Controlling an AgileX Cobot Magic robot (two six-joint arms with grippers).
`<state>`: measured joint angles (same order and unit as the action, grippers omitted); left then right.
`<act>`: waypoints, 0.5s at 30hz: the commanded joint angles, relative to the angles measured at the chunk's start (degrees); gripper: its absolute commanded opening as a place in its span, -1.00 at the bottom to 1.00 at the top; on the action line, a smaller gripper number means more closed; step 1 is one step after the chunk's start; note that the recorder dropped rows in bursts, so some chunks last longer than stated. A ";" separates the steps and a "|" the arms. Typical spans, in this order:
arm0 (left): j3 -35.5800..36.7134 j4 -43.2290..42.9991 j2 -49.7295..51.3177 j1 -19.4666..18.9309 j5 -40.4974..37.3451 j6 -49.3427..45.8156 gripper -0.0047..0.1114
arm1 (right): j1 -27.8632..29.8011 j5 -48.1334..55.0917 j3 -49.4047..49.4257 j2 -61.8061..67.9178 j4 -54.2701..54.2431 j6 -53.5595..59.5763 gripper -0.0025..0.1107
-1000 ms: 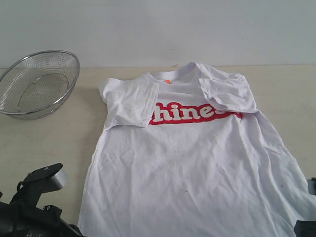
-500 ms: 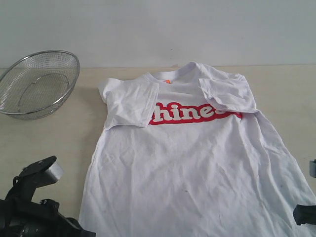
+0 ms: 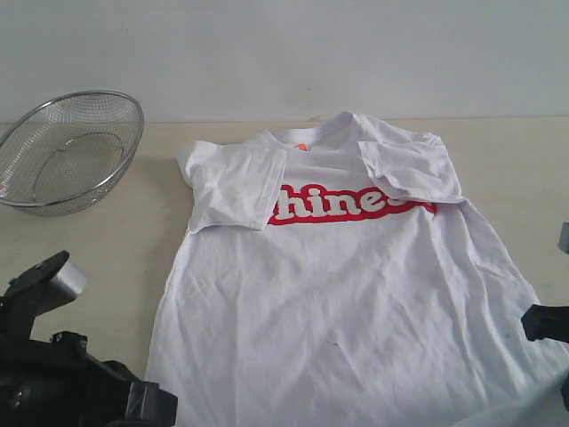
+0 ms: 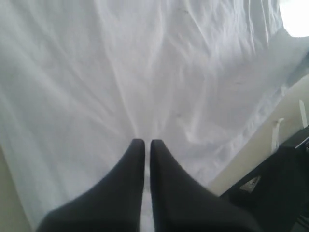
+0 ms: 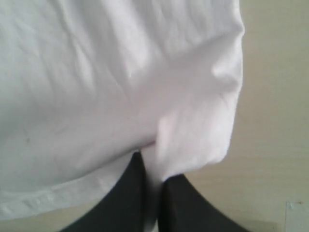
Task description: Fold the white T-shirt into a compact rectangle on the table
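one clamped: only right end effector [image 5: 150, 162] pinches the wrinkled white cotton t-shirt [image 3: 338, 302] hem; i lift evenly next.

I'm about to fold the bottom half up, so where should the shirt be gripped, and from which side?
Grip the shirt at its bottom hem, one side per arm, coming from the arms' side. It lies flat with sleeves folded in and the hem nearest the arms. Only the right gripper has its jaws shut on it there.
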<state>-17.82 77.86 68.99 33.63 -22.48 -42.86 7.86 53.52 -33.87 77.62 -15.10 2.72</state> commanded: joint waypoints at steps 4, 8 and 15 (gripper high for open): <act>1.72 -26.27 -0.91 0.25 -3.76 25.05 -0.84 | 0.28 0.30 -0.51 -0.39 -2.15 2.85 -0.96; 2.23 -25.24 -3.04 0.25 -9.29 25.31 -0.84 | 0.28 -0.76 -0.51 -0.39 -4.27 4.03 -0.96; 3.29 -24.64 -3.99 0.25 -8.10 25.31 -0.84 | 0.28 -2.54 -2.58 -0.39 -8.09 6.37 -0.96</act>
<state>-14.90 52.80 65.49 33.63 -30.38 -18.11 7.86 51.50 -35.41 77.52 -22.47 8.27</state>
